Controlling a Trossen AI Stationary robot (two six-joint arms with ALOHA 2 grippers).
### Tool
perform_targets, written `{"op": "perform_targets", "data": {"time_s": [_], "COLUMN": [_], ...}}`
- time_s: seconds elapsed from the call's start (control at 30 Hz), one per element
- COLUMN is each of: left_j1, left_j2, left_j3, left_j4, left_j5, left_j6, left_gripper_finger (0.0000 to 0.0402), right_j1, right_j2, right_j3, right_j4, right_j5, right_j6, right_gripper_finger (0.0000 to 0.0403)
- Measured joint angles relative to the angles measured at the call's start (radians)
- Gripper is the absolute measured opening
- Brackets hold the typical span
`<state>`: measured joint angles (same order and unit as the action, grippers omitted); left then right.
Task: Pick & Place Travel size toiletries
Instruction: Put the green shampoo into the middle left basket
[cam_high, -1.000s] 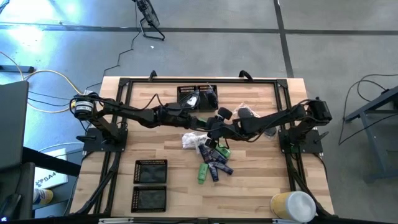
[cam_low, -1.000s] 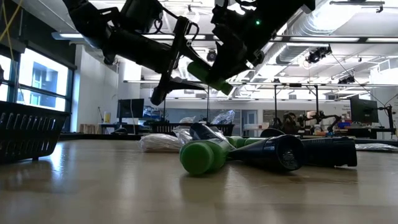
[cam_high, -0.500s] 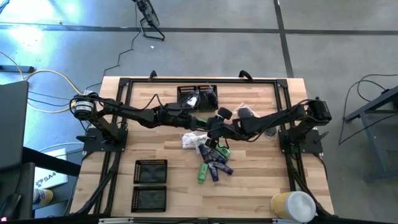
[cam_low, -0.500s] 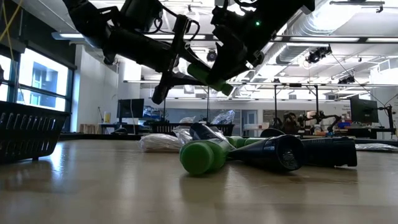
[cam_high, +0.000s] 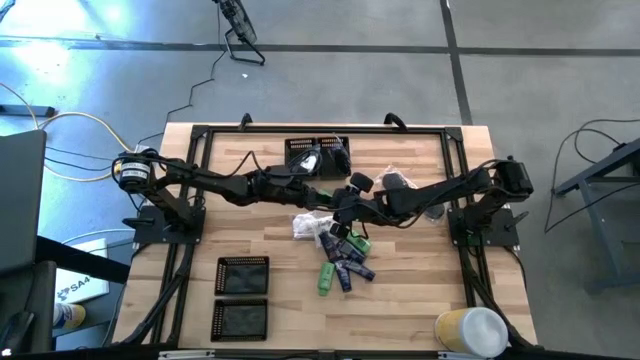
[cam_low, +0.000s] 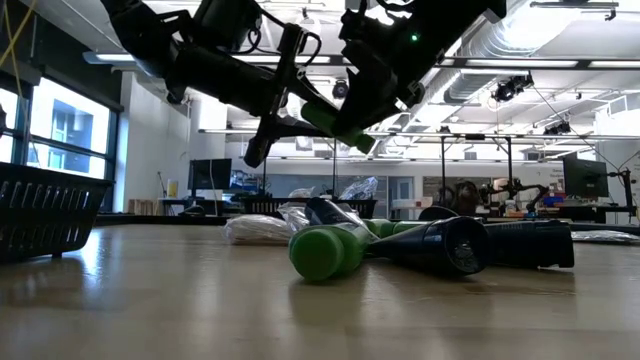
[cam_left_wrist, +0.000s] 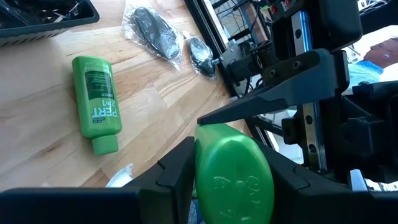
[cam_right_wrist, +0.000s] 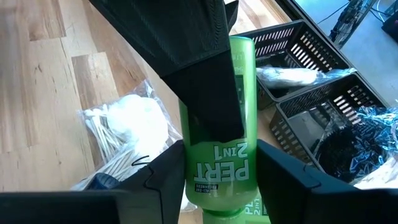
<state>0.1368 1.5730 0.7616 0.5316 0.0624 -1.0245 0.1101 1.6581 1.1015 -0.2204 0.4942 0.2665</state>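
One bright green tube (cam_low: 337, 124) hangs in the air above the middle of the table, between my two grippers. My left gripper (cam_left_wrist: 231, 186) is shut on it from the table's left, my right gripper (cam_right_wrist: 217, 186) from the right. Under them a heap of toiletries (cam_high: 342, 258) lies on the wood: green tubes (cam_low: 325, 250), dark navy tubes (cam_low: 450, 245) and a white crinkly packet (cam_high: 305, 225). Another green tube (cam_left_wrist: 96, 102) lies flat on the table. Dark round pieces in clear bags (cam_left_wrist: 155, 28) lie toward the far right. My left gripper pinches the tube between its two fingers at the end that faces my left arm (cam_left_wrist: 205, 155). The fingers (cam_right_wrist: 205, 93) come from the table's left, slanting a little downward. The tube is lifted clear of the table. My right gripper pinches the tube's labelled part (cam_right_wrist: 214, 168) between its two fingers (cam_right_wrist: 158, 180), one on each side. They come from the table's right, slanting down. The tube hangs tilted between both grippers, clear of the heap below.
Black mesh trays (cam_high: 318, 157) stand at the far middle, with packets in them. Two more trays (cam_high: 243, 275) (cam_high: 240, 318) stand near the front left. A pale round container (cam_high: 470, 330) stands at the front right corner. A black frame (cam_high: 200, 135) runs around the table.
My left gripper's fingers have closed in on the green tube's end. Both arms have kept their place, and the tube stays in the air between them.
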Motion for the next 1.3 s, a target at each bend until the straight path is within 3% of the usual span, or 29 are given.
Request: {"op": "perform_targets", "data": {"time_s": [0.4,0.57,0.67,0.97,1.13,1.3], "left_j1": [0.0,0.001,0.01,0.089,0.114,0.112], "left_j2": [0.001,0.001,0.001,-0.016,-0.033,-0.034], "left_j3": [-0.002,-0.002,-0.002,-0.001,-0.001,0.0], "left_j4": [-0.009,-0.003,0.004,0.017,0.019,0.019], "left_j5": [0.009,0.019,0.083,0.432,0.53,0.553], "left_j6": [0.008,0.054,0.089,0.13,0.13,0.16], "left_gripper_finger": [0.0126,0.0126,0.0126,0.0127,0.0127,0.0127], "right_j1": [0.008,0.023,0.045,0.108,0.121,0.119], "right_j2": [-0.011,-0.075,-0.137,-0.288,-0.307,-0.31], "right_j3": [0.001,0.001,0.0,0.0,0.001,0.001], "right_j4": [0.016,-0.034,-0.109,-0.239,-0.249,-0.247], "right_j5": [-0.05,-0.061,-0.084,-0.113,-0.105,-0.105], "right_j6": [-0.013,-0.027,-0.028,0.026,0.049,0.051], "right_gripper_finger": [0.0263,0.0282,0.028,0.0246,0.0225,0.0211]}}
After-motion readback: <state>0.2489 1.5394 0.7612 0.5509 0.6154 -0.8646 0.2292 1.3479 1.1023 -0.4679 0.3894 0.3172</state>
